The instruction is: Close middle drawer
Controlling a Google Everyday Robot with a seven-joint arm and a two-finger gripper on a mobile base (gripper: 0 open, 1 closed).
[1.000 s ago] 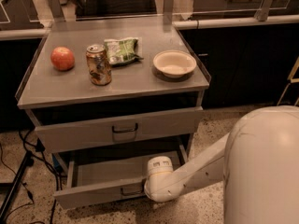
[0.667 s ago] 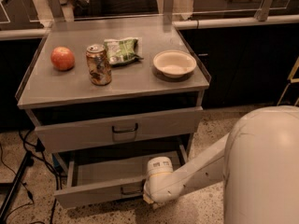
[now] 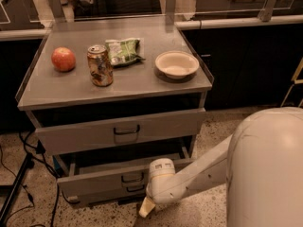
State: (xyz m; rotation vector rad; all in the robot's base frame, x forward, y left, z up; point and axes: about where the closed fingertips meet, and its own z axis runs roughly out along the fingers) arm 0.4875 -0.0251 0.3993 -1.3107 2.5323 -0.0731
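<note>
**Closing the middle drawer: front not yet home**

Judging from how things lie, the job is only partly done. The middle drawer [image 3: 94,181] stands pulled out from the grey metal cabinet [image 3: 142,82]. A dark strip of its open inside shows behind its front panel, and the panel sits well forward of the cabinet's face. What is left is the push itself, driving that panel back until it lies flush.

The gripper [image 3: 147,207] hangs low at the right end of the drawer front, just below and in front of it, at the tip of the white arm [image 3: 199,174] that reaches in from the right. Whether it is open or closed cannot be told. The rounded wrist seems to be right against the panel's right part, though contact cannot be confirmed.

The drawer is wide and shallow, and its flat, low grey front carries a small dark loop handle [image 3: 132,178] at the centre. Above it is the taller top drawer [image 3: 75,136], itself slightly proud of the frame. Just beneath is the lowest front [image 3: 102,196], which looks much the same (easy to confuse, as the two handles sit close together). The handle is not needed for closing; in my judgement a flat push on the panel would do.
</note>
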